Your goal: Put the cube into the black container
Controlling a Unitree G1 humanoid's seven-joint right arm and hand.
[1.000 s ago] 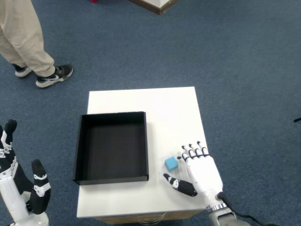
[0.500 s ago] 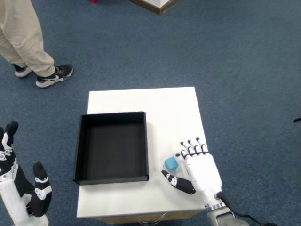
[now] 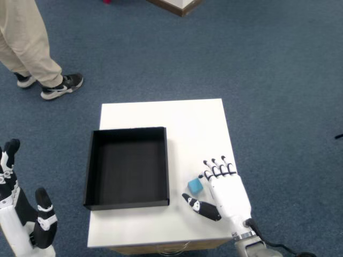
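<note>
A small light-blue cube (image 3: 195,186) rests on the white table (image 3: 182,123), just right of the black container's near right corner. The black container (image 3: 127,167) is a shallow square tray, empty inside. My right hand (image 3: 222,190) hovers over the table right beside the cube, fingers bent down next to it and the thumb (image 3: 201,207) stretched out below it. The cube lies between thumb and fingers, with no grasp closed on it. The left hand (image 3: 21,219) stands raised off the table's left side.
A person's legs and sneakers (image 3: 37,64) stand on the blue carpet at the far left. A wooden furniture corner (image 3: 179,5) shows at the top edge. The table's near edge lies just under my right wrist.
My right hand has crept slightly left and forward, closing in on the cube. The cube and the container have stayed put. The left hand has sunk a little.
</note>
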